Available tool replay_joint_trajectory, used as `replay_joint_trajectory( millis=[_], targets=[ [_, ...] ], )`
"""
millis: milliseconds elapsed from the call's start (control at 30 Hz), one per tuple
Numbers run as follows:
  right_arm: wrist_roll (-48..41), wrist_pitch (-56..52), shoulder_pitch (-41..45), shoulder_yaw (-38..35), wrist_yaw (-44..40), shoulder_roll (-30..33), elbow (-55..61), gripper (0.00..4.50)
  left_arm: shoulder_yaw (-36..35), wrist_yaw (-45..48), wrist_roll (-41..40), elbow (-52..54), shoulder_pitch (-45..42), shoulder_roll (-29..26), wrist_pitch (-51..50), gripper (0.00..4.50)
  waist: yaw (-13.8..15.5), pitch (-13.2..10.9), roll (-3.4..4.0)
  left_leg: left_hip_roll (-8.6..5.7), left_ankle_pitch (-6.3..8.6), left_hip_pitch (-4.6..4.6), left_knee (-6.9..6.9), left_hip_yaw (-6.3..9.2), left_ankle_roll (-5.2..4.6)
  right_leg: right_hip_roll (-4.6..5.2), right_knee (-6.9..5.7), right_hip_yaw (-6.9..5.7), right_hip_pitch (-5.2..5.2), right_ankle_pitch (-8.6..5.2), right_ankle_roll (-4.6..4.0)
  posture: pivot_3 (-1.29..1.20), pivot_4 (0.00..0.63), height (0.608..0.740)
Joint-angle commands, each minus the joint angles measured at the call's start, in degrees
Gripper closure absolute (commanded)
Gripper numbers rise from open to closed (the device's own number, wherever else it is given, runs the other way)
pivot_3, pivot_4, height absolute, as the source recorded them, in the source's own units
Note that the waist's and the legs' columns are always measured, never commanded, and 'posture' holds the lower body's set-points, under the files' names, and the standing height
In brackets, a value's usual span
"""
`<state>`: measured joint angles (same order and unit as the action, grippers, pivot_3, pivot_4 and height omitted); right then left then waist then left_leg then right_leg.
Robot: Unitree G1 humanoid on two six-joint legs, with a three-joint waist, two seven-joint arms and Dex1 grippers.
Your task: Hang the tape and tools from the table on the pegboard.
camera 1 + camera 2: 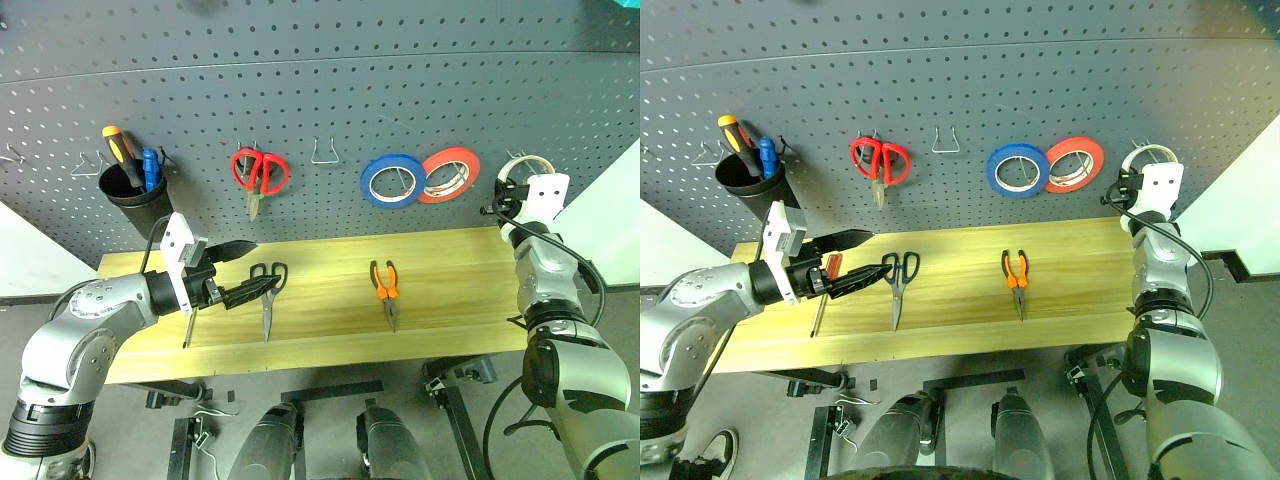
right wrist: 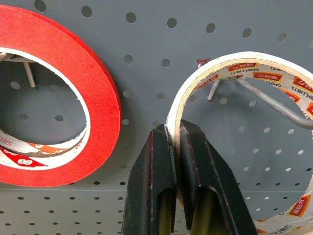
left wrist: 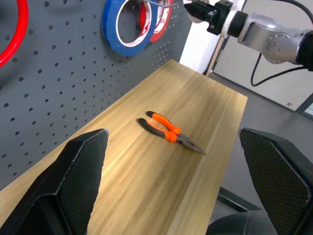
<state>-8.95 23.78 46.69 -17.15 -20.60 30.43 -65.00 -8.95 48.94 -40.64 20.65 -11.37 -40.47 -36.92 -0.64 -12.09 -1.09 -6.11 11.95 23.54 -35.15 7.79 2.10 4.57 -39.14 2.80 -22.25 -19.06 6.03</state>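
The right gripper (image 2: 175, 147) is raised to the pegboard (image 1: 320, 90), its two black fingers pinched on the wall of the whitish tape (image 2: 230, 63). The ring sits around a wire hook (image 2: 274, 105), just beside a red-orange tape roll (image 2: 58, 103) and a blue tape roll (image 1: 391, 181).

The left gripper (image 1: 255, 268) hovers over the left part of the table (image 1: 450, 320) with fingers spread wide and nothing between them. Black-handled scissors (image 1: 267, 295) lie just beyond its fingertips, a thin screwdriver (image 1: 187, 328) lies beneath its wrist, and orange-handled pliers (image 1: 385, 291) lie further right. Red-handled scissors (image 1: 260, 175) and a black cup (image 1: 135, 195) hang on the board.
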Motion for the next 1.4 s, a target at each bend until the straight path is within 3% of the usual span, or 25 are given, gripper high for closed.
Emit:
replay_joint_trajectory(
  millis=[33, 1400],
  targets=[
    [0.16, -0.44, -0.29, -0.11, 0.11, 1.04, 0.41, 3.92, -0.02, 0.43, 0.11, 0.8, -0.97, 0.03, 1.03, 0.05, -0.04, 0.01, -0.01, 0.0, 0.0, 0.0, 0.0, 0.0, 0.0, 0.0, 0.0, 0.0, 0.0, 0.0, 0.0, 0.09, 0.13, 0.74],
    [0.91, -0.56, -0.05, -0.27, 1.35, 1.65, 0.38, 3.92, 1.05, 1.57, 3.92, -1.78, -2.32, 2.33, 3.98, 0.05, -0.26, 1.23, 0.12, 0.0, -0.02, -0.01, -0.1, -0.02, 0.03, -0.02, -0.15, 0.01, -0.02, 0.0, 0.0, 0.08, 0.096, 0.74]
  ],
)
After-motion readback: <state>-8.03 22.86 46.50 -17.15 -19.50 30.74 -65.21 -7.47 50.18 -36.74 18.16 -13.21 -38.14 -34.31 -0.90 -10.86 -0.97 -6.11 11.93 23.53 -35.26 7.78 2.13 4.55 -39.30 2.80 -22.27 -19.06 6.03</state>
